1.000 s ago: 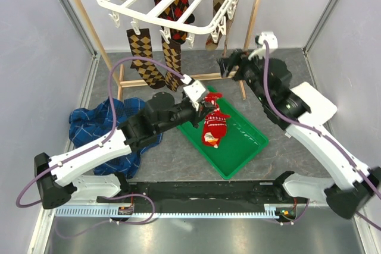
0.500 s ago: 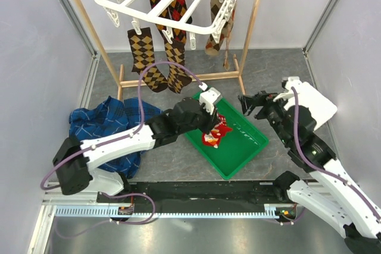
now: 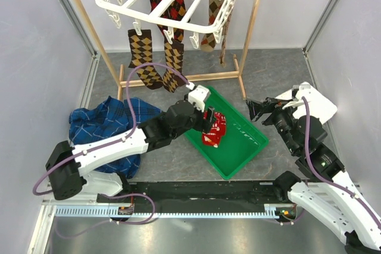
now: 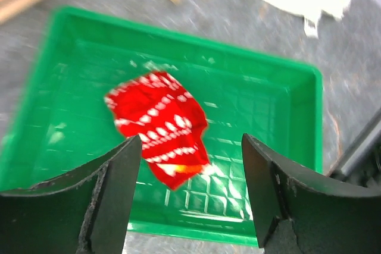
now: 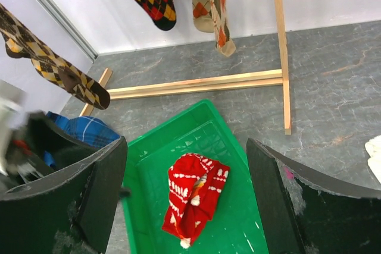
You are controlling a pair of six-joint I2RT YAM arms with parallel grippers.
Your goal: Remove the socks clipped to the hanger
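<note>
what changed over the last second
The right gripper pulled back from up beside the hanger to the right end of the green tray. The left gripper stayed open over the red sock in the tray. The argyle socks remain clipped.

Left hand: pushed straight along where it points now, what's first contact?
Most likely the grey floor beyond the green tray; the open left hand aims out over the red sock. Depth is unclear.
</note>
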